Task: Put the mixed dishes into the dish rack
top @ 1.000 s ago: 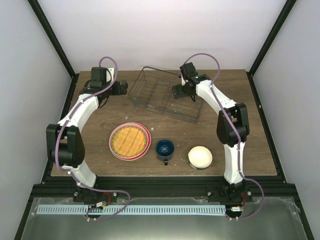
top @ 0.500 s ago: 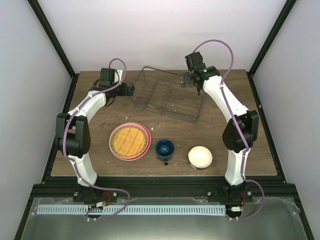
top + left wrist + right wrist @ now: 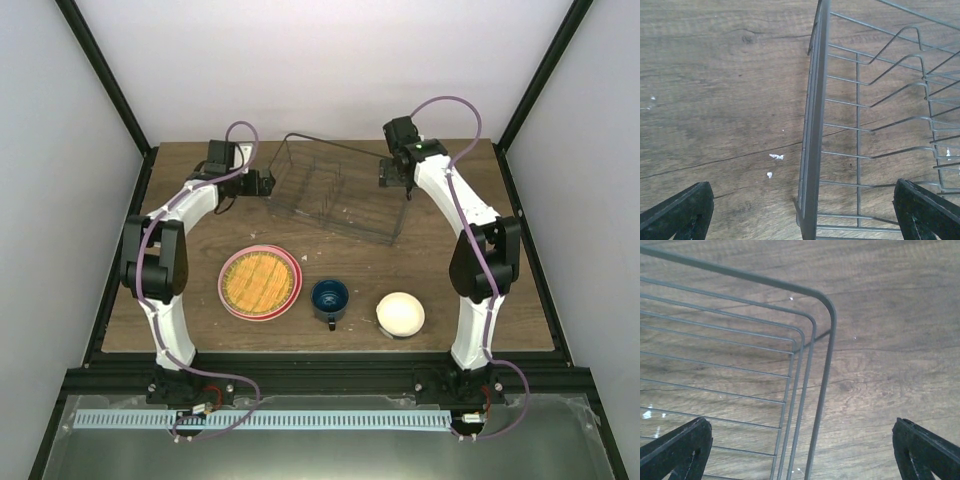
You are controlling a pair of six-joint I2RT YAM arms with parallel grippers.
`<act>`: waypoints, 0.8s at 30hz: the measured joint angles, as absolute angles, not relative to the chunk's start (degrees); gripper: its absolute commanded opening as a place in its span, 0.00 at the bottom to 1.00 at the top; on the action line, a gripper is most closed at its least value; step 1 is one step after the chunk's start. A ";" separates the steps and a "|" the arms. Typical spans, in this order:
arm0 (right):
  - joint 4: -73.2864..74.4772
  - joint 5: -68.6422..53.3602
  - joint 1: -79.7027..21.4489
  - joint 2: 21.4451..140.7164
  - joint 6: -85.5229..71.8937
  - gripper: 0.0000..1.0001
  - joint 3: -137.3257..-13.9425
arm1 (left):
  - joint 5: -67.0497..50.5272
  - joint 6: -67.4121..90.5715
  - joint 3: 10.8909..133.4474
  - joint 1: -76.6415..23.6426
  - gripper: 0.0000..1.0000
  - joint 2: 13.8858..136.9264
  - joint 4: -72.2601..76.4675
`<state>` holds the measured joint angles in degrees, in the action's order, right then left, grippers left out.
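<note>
At upper left, the left gripper [image 3: 264,183] is hovering, fingers [image 3: 680,212] spread wide, astride the left rim of the rectangular dark thin-wire dish rack [image 3: 335,190] at upper centre. The right gripper [image 3: 398,183] is gaping likewise over its right corner. Lower down, the orange-yellow woven-pattern plate [image 3: 260,281] is lying on the pink round plate [image 3: 225,290], then the small dark blue handled mug [image 3: 329,298] and the small cream bowl [image 3: 400,313].
</note>
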<state>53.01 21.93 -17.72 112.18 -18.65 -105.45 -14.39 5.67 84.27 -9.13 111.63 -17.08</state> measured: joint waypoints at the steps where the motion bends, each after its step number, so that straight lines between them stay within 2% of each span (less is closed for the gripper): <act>1: 52.99 21.98 -17.52 112.27 -18.96 1.00 -105.08 | -14.70 5.65 84.31 -9.15 1.00 112.12 -16.95; 24: 48.82 17.02 -13.32 120.33 -18.41 1.00 -100.38 | -15.31 4.23 83.85 -11.18 1.00 115.13 -17.37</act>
